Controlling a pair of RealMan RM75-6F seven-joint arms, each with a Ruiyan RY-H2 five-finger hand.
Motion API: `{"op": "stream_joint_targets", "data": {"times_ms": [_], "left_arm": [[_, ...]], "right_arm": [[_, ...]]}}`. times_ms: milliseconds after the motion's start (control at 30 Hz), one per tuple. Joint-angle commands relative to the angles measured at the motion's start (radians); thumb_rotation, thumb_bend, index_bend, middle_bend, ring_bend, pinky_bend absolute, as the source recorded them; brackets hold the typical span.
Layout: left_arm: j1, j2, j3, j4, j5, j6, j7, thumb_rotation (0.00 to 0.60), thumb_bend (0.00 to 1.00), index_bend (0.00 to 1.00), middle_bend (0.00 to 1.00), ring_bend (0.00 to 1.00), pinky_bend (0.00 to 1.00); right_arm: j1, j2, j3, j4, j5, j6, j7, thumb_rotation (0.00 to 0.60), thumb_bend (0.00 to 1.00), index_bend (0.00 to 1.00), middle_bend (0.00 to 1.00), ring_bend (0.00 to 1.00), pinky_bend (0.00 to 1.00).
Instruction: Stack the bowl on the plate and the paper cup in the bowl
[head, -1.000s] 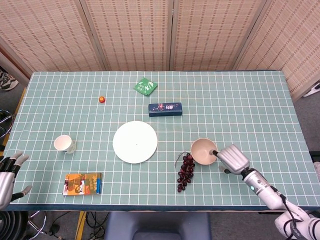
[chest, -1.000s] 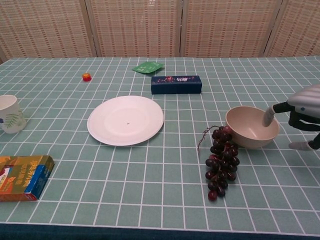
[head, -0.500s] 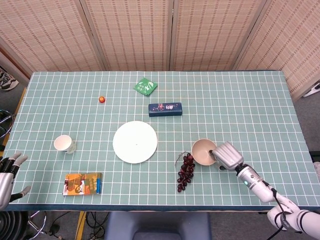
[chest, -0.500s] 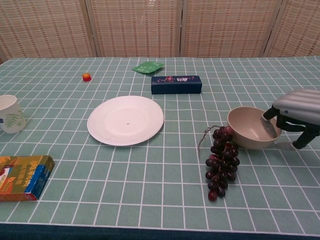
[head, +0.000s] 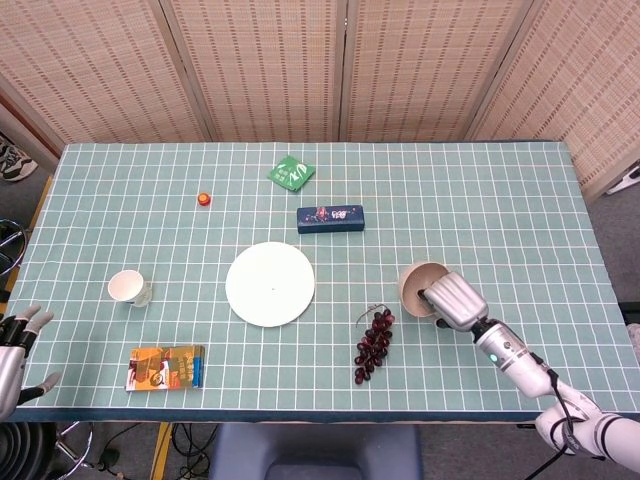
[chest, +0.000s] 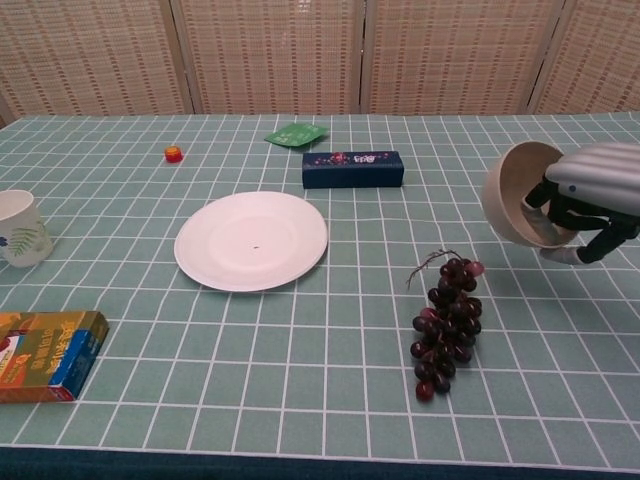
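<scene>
- One bowl (chest: 507, 191), tilted on its side, is gripped by the right hand (chest: 592, 196) above the table (head: 480, 200), clear of its surface.
- One white plate (head: 270, 283) lies centre; one paper cup (head: 127, 287) stands far left.
- One grape bunch (chest: 446, 320), one blue box (head: 330, 218).
- Left hand (head: 12, 352) is spread, holding nothing.
- Green checked cloth; woven screens behind.

bare tablecloth (chest: 380, 240) lies open between the raised bowl (chest: 510, 195) and the plate (chest: 251, 240). grapes (chest: 445, 325) sit just below that lane, a blue box (chest: 352, 169) just behind it.
</scene>
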Motion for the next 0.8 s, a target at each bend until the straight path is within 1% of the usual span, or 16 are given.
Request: {"op": "stream_joint_targets", "data": {"times_ms": [33, 200, 333, 367, 467, 600, 800], "left_arm": [[0.001, 0.001, 0.000, -0.001, 0.000, 0.002, -0.001, 0.600, 0.00, 0.20, 0.16, 0.18, 0.13], [0.003, 0.002, 0.001, -0.002, 0.001, 0.003, 0.000, 0.600, 0.00, 0.20, 0.16, 0.18, 0.13], [0.005, 0.004, 0.000, -0.008, 0.007, 0.010, 0.004, 0.600, 0.00, 0.20, 0.16, 0.18, 0.13], [0.005, 0.005, 0.000, -0.009, 0.008, 0.011, 0.005, 0.600, 0.00, 0.19, 0.16, 0.18, 0.13], [0.007, 0.007, 0.001, -0.013, 0.011, 0.014, 0.008, 0.600, 0.00, 0.19, 0.16, 0.18, 0.13], [0.009, 0.010, 0.001, -0.017, 0.010, 0.016, 0.013, 0.600, 0.00, 0.20, 0.16, 0.19, 0.13], [0.011, 0.012, 0.001, -0.020, 0.010, 0.018, 0.017, 0.600, 0.00, 0.19, 0.16, 0.18, 0.13]], "right_arm": [[0.024, 0.032, 0.022, -0.045, 0.004, 0.001, 0.002, 0.600, 0.47, 0.65, 0.92, 0.88, 0.98], [0.084, 0.073, 0.061, -0.127, 0.016, -0.044, -0.008, 0.600, 0.47, 0.65, 0.92, 0.88, 0.98], [0.160, 0.094, 0.104, -0.194, 0.042, -0.124, -0.023, 0.600, 0.48, 0.65, 0.92, 0.88, 0.98], [0.166, 0.095, 0.107, -0.198, 0.044, -0.130, -0.025, 0.600, 0.48, 0.65, 0.92, 0.88, 0.98], [0.230, 0.088, 0.145, -0.230, 0.079, -0.200, -0.033, 0.600, 0.48, 0.65, 0.92, 0.88, 0.98], [0.320, 0.053, 0.188, -0.243, 0.133, -0.299, -0.051, 0.600, 0.48, 0.65, 0.91, 0.88, 0.98], [0.438, -0.024, 0.219, -0.203, 0.230, -0.437, -0.095, 0.600, 0.48, 0.65, 0.91, 0.88, 0.98]]}}
